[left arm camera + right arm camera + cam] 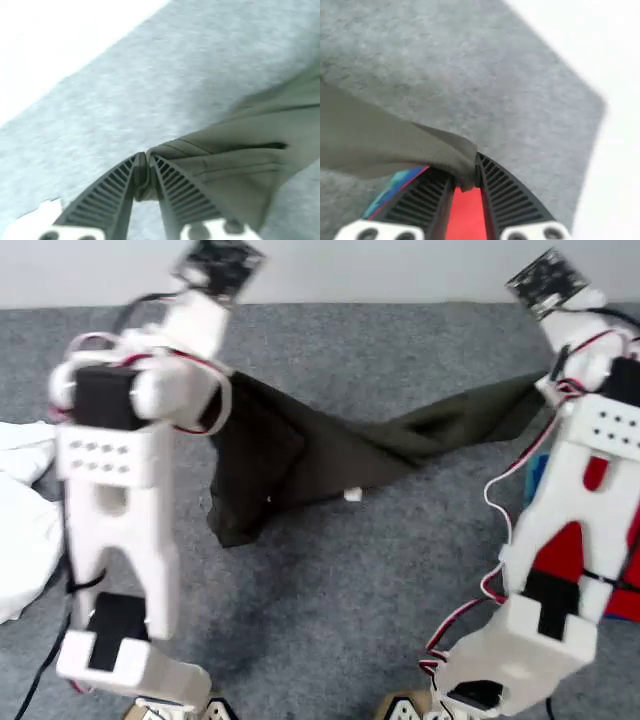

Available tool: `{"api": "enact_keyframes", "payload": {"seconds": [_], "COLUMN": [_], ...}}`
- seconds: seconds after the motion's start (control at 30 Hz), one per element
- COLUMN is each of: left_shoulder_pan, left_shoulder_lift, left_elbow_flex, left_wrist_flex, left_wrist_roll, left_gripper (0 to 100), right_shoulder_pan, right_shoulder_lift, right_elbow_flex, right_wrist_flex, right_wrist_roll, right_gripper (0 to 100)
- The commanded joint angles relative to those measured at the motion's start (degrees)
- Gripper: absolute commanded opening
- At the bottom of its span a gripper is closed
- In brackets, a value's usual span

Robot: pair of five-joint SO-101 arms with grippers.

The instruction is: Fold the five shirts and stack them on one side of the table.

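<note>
High view: dark olive shirt (300, 455) strung between my two arms above grey counter (350, 610), middle sagging. White shirts (25, 520) heaped at left edge.

Left wrist view: my left fingers (112, 190) clamped on bunched shirt edge.

Right wrist view: my right fingers (512, 200) pinch opposite corner, above red and blue shirt (465, 215).

Judgement: cloth light, limp, likely to droop and slip. Best gripped at hem or shoulder seams, pulled taut.

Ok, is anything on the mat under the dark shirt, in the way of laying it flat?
Nothing visible lies on the grey mat beneath the dark shirt; white cloth and red-and-blue cloth lie off to the sides.
</note>
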Motion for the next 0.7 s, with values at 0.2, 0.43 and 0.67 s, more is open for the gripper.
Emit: {"api": "enact_keyframes", "payload": {"seconds": [0.2,0.43,0.67], "left_shoulder_pan": [-13.01,-20.66,-25.23], "left_shoulder_lift": [-7.74,-9.93,-16.53], "left_elbow_flex": [-2.15,-1.80,6.46], "left_wrist_flex": [-7.03,-3.43,1.85], "left_wrist_roll": [-6.95,-12.40,-16.97], "left_gripper": [2,2,2], "right_shoulder_pan": [1.98,-4.09,-10.33], "right_shoulder_lift": [-9.01,-12.88,-16.92], "right_elbow_flex": [-3.43,-3.43,-3.43], "right_wrist_flex": [-2.07,10.33,18.77], "right_wrist_roll": [-0.53,-0.18,-0.18], "right_gripper": [1.0,1.0,1.0]}}
